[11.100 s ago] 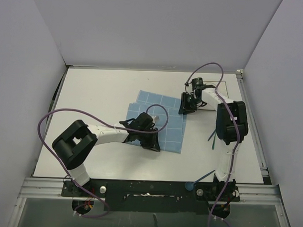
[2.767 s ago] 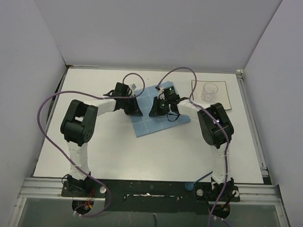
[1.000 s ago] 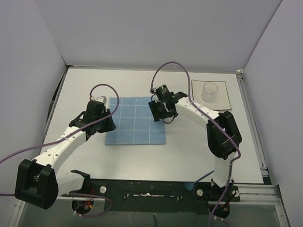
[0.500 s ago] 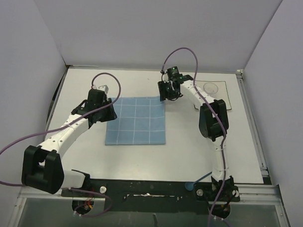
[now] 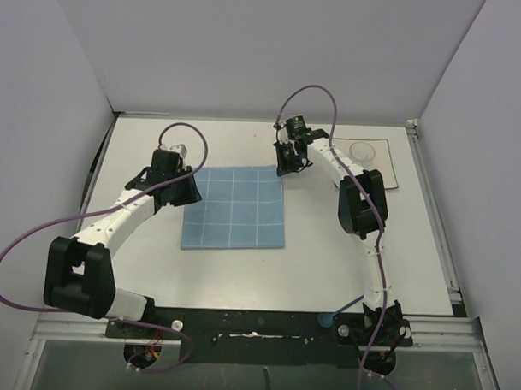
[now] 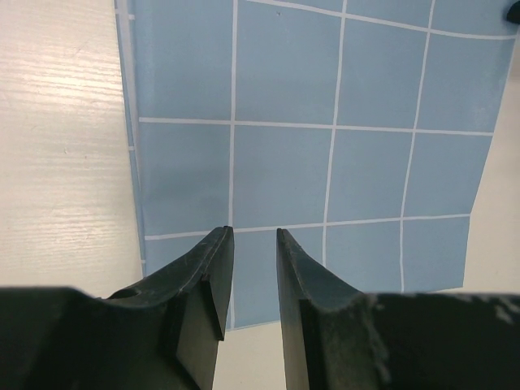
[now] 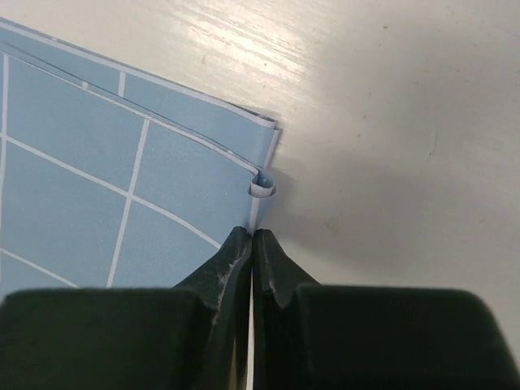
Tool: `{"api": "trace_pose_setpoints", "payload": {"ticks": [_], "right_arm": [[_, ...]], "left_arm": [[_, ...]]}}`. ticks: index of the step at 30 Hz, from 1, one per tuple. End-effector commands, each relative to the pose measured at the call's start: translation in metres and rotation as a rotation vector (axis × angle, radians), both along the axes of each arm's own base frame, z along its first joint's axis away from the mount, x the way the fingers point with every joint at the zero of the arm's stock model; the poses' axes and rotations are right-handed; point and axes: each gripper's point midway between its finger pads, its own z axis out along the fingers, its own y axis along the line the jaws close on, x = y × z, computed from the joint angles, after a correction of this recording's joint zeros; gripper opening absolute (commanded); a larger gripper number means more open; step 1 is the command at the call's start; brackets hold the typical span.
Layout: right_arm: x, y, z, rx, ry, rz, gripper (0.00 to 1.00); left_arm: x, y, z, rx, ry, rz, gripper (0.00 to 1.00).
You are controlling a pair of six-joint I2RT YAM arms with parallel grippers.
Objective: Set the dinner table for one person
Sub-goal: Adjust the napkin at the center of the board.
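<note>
The blue grid-patterned placemat (image 5: 234, 209) lies spread flat on the white dinner table (image 5: 327, 257). My left gripper (image 5: 185, 192) is at the mat's far left corner. In the left wrist view it (image 6: 254, 233) is open with a narrow gap, nothing between the jaws, above the mat (image 6: 366, 162). My right gripper (image 5: 284, 168) is at the mat's far right corner. In the right wrist view it (image 7: 253, 233) is shut on the mat's thin edge (image 7: 106, 162), next to a small curl at the corner.
A square white dark-rimmed plate (image 5: 381, 175) sits at the far right with a clear plastic cup (image 5: 361, 151) on it. Purple cables loop over both arms. White walls enclose the table on three sides.
The placemat has gone from crumpled and folded to flat. Over the last second my right gripper moved to the mat's far right corner; my left gripper shifted slightly along the left edge.
</note>
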Motion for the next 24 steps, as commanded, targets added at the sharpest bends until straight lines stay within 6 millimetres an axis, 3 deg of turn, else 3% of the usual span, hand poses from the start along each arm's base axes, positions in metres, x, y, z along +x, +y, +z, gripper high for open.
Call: {"api": "trace_pose_setpoints", "payload": {"ticks": [1,14,17,23,24], "right_arm": [[0.016,0.012,0.029,0.051,-0.073,-0.005,0.0],[0.039,0.045,0.075,0.199,-0.14,-0.003,0.0],[0.04,0.043,0.067,0.199,-0.125,-0.01,0.0],[0.032,0.04,0.032,0.185,-0.065,-0.019,0.01],[0.031,0.039,0.026,0.181,-0.054,-0.02,0.15]], "left_arm": [[0.018,-0.006,0.011,-0.028,-0.063,-0.016,0.26],[0.007,-0.005,-0.001,-0.043,-0.039,0.001,0.26],[0.006,-0.004,-0.001,-0.041,-0.034,0.0,0.26],[0.006,-0.004,-0.003,-0.037,-0.027,-0.002,0.26],[0.006,-0.004,-0.004,-0.037,-0.025,-0.003,0.26]]}}
